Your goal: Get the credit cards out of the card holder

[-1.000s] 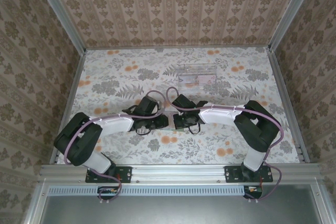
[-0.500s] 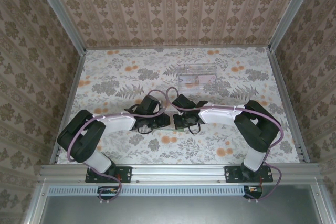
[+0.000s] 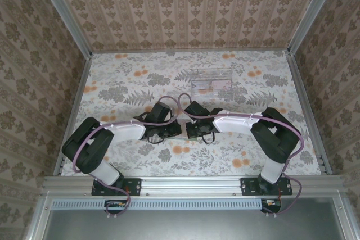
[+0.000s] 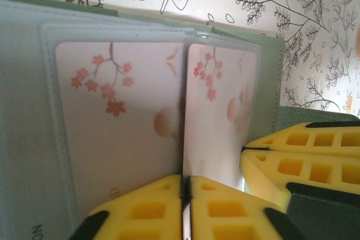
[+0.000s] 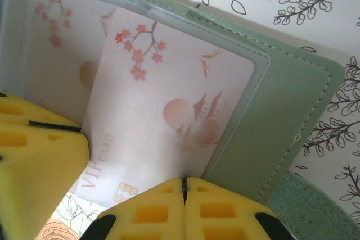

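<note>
The grey-green card holder (image 5: pixel 281 116) lies open between both grippers, and in the top view it is a pale strip (image 3: pixel 183 130) where the arms meet. A pale pink credit card (image 5: pixel 152 116) with blossoms and "VIP CARD" print sticks partly out of its clear pocket. My left gripper (image 4: pixel 186 195) is shut on that card's (image 4: pixel 216 127) near edge. A second pink blossom face (image 4: pixel 118 133) shows behind the pocket film. My right gripper (image 5: pixel 184 186) is shut on the holder's edge beside the card. The two grippers' yellow pads are a little way apart.
A clear plastic tray (image 3: pixel 211 81) stands on the floral tablecloth beyond the grippers, with something pink inside. Patterned walls close in the table at the left, right and back.
My left gripper's jaws have closed onto the pink card's edge, and the left arm has shifted slightly right. The right arm has stayed still.
</note>
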